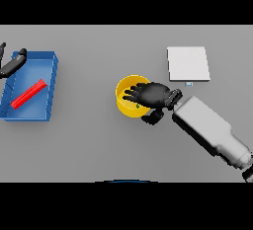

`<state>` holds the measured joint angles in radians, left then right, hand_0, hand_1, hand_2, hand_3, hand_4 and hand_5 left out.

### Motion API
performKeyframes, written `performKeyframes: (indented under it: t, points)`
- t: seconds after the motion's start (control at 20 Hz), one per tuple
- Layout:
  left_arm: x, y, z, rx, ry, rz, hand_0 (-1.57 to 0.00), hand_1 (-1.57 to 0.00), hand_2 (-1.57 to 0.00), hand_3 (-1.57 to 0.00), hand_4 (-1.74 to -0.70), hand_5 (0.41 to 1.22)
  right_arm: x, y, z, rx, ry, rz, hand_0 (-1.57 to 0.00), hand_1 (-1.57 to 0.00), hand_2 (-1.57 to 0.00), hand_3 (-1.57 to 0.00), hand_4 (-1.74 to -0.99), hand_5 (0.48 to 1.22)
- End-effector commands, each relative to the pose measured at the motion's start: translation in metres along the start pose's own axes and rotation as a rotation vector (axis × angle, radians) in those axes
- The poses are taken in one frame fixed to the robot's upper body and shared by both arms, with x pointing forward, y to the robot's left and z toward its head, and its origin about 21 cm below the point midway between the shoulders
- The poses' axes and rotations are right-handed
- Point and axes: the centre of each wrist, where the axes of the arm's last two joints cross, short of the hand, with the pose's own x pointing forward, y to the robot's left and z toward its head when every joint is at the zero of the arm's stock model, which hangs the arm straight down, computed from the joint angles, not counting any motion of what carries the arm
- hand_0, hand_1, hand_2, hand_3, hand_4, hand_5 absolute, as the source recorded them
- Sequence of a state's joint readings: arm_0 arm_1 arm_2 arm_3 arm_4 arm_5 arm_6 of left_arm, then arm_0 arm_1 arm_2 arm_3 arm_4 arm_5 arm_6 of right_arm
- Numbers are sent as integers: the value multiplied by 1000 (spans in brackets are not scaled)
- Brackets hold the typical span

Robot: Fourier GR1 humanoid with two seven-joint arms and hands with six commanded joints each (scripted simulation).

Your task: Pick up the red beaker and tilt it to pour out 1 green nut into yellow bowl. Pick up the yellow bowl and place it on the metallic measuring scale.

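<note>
The yellow bowl (pixel 129 96) sits near the middle of the grey counter (pixel 99 140), upright, and is partly covered by the right hand (pixel 150 95), which is reached in from the lower right. The fingers (pixel 133 95) are spread fairly straight over the bowl's opening, while the thumb (pixel 152 117) is hooked down just outside the near rim; a rim pinch is judged to be under preparation, not yet closed. A small green speck is seen inside the bowl under the fingers, likely the green nut (pixel 137 106), so the pour is judged done.

The red beaker (pixel 28 95) is lying on its side, diagonal, inside the blue tray (pixel 49 83) at the far left, well apart from the bowl. It is judged to have been put there to keep it out of the way of the bowl carry.

The left hand (pixel 12 63) is shown at the left edge, over the tray's far corner, with straight-looking fingers and nothing held; it appears idle.

The metallic measuring scale (pixel 188 63) lies flat beyond and to the right of the bowl, near but not touching it. Nothing is on it. A lift and a short move to the scale remain to be made once the rim is gripped; a one-sided rim hold could let the bowl tip.
</note>
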<state>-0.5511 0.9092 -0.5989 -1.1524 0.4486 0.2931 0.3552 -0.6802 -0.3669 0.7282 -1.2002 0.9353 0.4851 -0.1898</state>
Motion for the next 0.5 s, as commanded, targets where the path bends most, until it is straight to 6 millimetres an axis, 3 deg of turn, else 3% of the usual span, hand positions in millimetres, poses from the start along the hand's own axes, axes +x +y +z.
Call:
performKeyframes:
  t: [0.0, 0.2, 0.3, 0.35, 0.45]
  points:
    - [2, -4, 0, -5, -7, 4, 1, 1, 1, 1, -717, 688, 3, 3, -2, 11, -15, -5, 1, 1, 1, 1, -1290, 746]
    - [-4, 1, 1, 0, -11, 6, 1, 1, 1, 1, -713, 686, 5, -3, -9, 18, 13, -54, -3, -16, -19, -43, -1336, 810]
    - [-2, -3, 2, -5, -17, 12, 1, 1, 1, 1, -714, 691, 3, 0, -8, 32, 6, -54, -287, -236, -176, -173, -1387, 873]
    - [-2, -1, 1, -4, -13, 18, 1, 1, 1, 1, -716, 692, 1, -1, -9, 32, -1, -37, -544, -473, -310, -262, -1420, 943]
    - [-1, -2, 1, -5, -19, 19, 1, 1, 1, 1, -719, 692, 3, 0, -8, 37, -26, -36, -914, -869, -695, -456, -1512, 1043]
